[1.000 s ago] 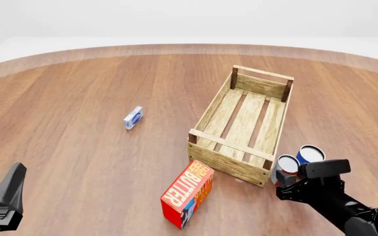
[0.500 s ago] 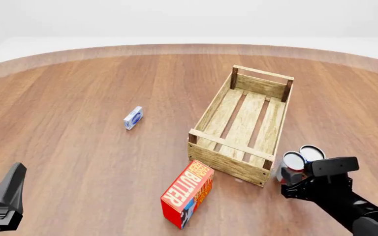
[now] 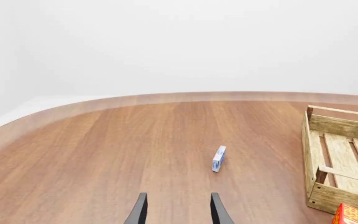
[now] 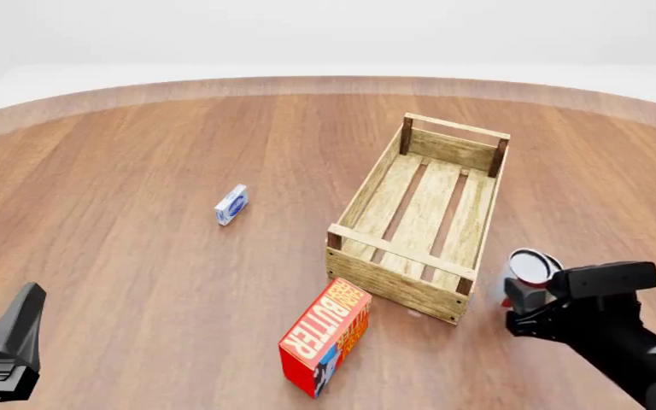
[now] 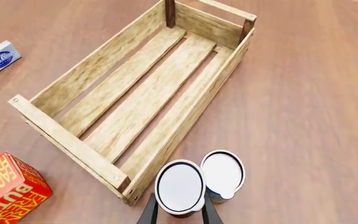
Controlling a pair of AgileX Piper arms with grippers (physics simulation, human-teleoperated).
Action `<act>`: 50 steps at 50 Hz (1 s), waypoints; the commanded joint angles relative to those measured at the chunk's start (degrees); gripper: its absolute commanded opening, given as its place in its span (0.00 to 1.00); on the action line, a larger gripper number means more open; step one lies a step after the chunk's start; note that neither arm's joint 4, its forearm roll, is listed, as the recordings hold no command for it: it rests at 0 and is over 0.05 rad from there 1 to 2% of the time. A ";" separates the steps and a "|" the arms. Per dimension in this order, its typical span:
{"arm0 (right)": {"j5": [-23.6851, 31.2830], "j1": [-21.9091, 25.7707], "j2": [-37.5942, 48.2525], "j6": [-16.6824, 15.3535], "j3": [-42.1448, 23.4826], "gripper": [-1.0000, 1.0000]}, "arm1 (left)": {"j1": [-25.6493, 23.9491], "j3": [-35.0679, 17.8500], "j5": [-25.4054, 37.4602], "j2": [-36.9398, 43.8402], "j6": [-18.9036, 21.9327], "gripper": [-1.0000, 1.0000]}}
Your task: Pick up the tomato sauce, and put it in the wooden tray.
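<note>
Wood-grain tabletop (image 4: pixel 134 171) ran under everything, round-edged and warm brown. Nearest the camera, the left gripper (image 3: pixel 177 215) hung low at its own side with its two dark fingers spread and nothing between them, apparently idle. On the other side, the right gripper (image 5: pixel 177 214) had closed on the tomato sauce (image 5: pixel 179 186), a small cylindrical can with a red-toned label and silvery-white top – the fingers sat tight against its flanks. Over the last second that can had travelled with the gripper, up and to the right in the front view, until it mostly hid the blue-labelled can of similar size (image 5: pixel 223 171) that had been right beside it. I judged from this that the grasp had taken and the lift had begun, so what remained was the carry over the near wall and the release. The can was just outside the near right corner of the wooden tray (image 4: pixel 402 252), a large slatted light-wood crate with darker corner posts, which was empty. A red-orange butter box (image 4: pixel 325 337) lay tilted in front of the tray's near left corner – untouched. Farther off to the left lay a small blue-and-white packet (image 4: pixel 230 204). Beyond the table's curved rim there was only a plain pale backdrop (image 4: pixel 328 34).
</note>
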 commanded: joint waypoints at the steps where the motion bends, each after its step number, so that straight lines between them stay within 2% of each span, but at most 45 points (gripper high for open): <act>1: 7.51 -0.19 -7.62 0.93 -1.30 0.00 | 0.00 0.00 0.00 0.00 0.00 1.00; 25: 19.50 0.09 -16.53 1.04 -5.90 0.00 | 0.00 0.00 0.00 0.00 0.00 1.00; 50: 24.03 -0.09 -15.06 -0.84 -12.12 0.00 | 0.00 0.00 0.00 0.00 0.00 1.00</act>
